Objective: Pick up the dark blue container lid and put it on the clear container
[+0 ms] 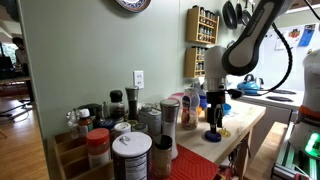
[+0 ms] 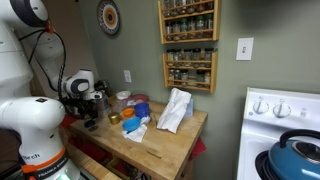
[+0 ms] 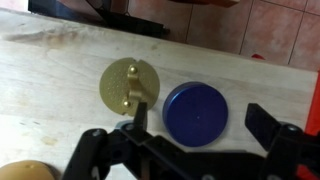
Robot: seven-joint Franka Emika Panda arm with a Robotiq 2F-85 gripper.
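Spread apart and empty, my claw (image 3: 200, 122) hangs over the dark blue container lid (image 3: 196, 112), flat on the bench (image 3: 50, 70) just beside the yellow disc (image 3: 128, 85) (one finger overlaps that disc), so closing could, I reckon, snag it or slip off the thin rim.

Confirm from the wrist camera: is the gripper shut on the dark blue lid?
No: the dark blue lid lies flat on the wooden table, and the gripper is open with a finger on either side of it.

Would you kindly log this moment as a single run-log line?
phase: approach | tool: open over dark blue lid | lid: flat on wooden counter, beside yellow disc | grasp: not yet
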